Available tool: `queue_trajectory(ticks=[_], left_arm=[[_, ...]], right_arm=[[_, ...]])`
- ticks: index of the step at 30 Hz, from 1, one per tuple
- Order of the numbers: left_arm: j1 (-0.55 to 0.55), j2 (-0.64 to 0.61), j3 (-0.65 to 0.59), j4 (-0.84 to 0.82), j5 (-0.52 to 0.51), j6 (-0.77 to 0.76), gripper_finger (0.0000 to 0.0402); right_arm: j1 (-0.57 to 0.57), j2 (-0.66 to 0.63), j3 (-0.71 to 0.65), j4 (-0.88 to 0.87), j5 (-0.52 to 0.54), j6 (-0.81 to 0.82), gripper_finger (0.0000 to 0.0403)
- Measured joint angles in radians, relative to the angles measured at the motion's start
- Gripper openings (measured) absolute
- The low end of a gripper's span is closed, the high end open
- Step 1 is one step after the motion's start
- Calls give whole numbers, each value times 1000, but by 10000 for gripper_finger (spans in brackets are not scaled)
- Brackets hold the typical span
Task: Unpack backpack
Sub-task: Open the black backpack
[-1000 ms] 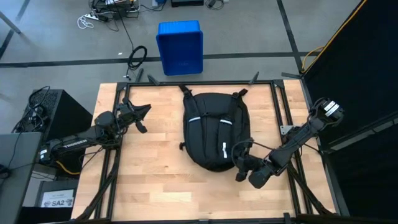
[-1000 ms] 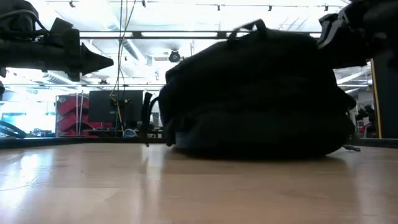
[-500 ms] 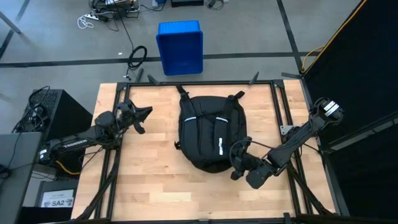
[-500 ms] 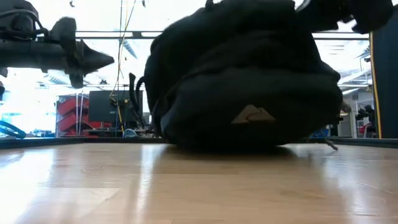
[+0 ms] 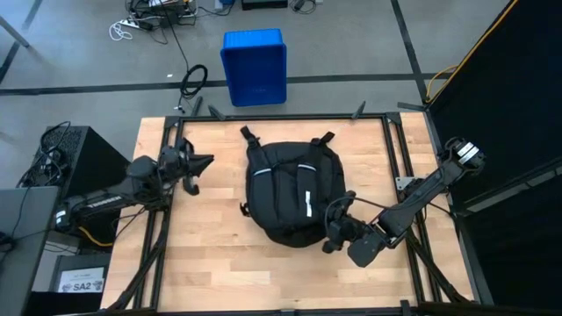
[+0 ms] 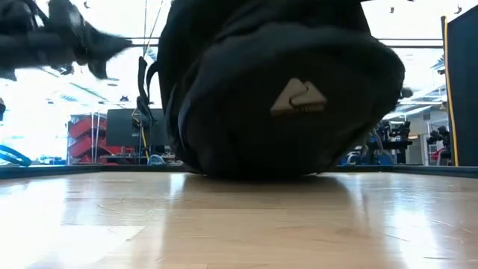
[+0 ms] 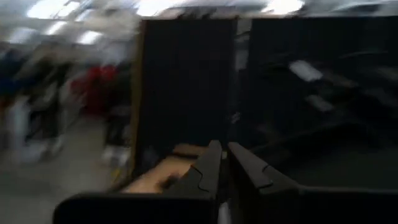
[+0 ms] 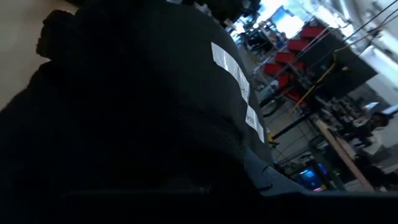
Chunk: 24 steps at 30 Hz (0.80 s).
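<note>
The backpack point(image 5: 294, 192) lay at the centre of the wooden table point(image 5: 211, 263), straps toward the frame's top. The right gripper point(image 5: 335, 235), fingers pressed together, sat against its lower-right edge. The left gripper point(image 5: 198, 165), fingers likewise pressed together, hovered at centre-left, apart from it.
</note>
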Motion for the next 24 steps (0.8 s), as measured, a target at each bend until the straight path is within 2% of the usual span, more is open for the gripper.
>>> queue_trajectory(ticks=[5,9,12,17,20,24], left_arm=[[-55,28,138,-24,48,113,0],[-113,131,244,-90,32,205,0],[-148,259,341,-183,-53,278,0],[-190,508,526,-393,-251,323,0],[-224,654,628,-461,-258,329,0],[-308,815,801,-554,-259,454,0]], right_arm=[[-25,0,53,1,8,-73,0],[-56,-1,78,2,7,-93,0],[-81,-1,91,2,1,-98,0],[-118,-2,96,0,-35,-96,0],[-142,-2,96,2,-39,-92,0],[-182,-2,96,1,-47,-93,0]])
